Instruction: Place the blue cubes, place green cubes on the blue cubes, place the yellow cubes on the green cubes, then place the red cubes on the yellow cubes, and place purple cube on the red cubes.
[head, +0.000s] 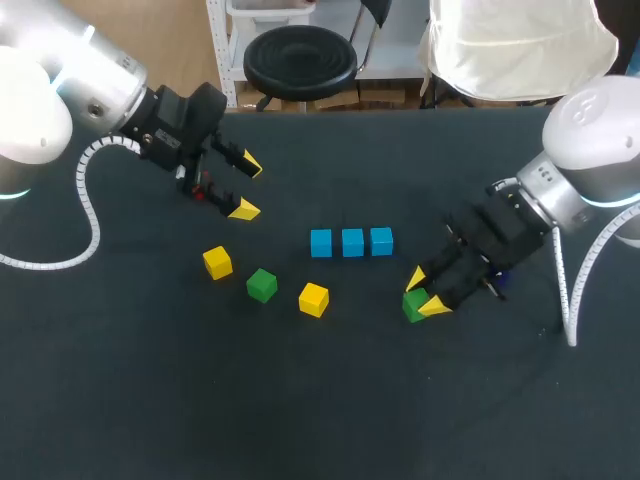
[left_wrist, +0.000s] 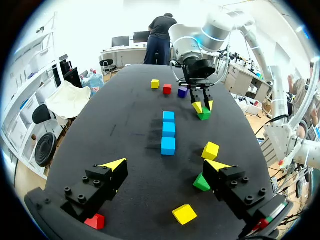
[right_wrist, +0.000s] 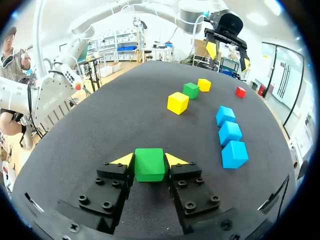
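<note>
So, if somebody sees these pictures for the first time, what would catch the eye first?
Probably the three blue cubes, bright in a neat row in the middle of the dark table. Next comes the right gripper, shut on a green cube to the right of that row. The left gripper hangs open over the table's left part.

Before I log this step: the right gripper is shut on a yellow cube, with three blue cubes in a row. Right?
No: the right gripper is shut on a green cube, not yellow; see the right wrist view. The blue cubes are in a row.
</note>
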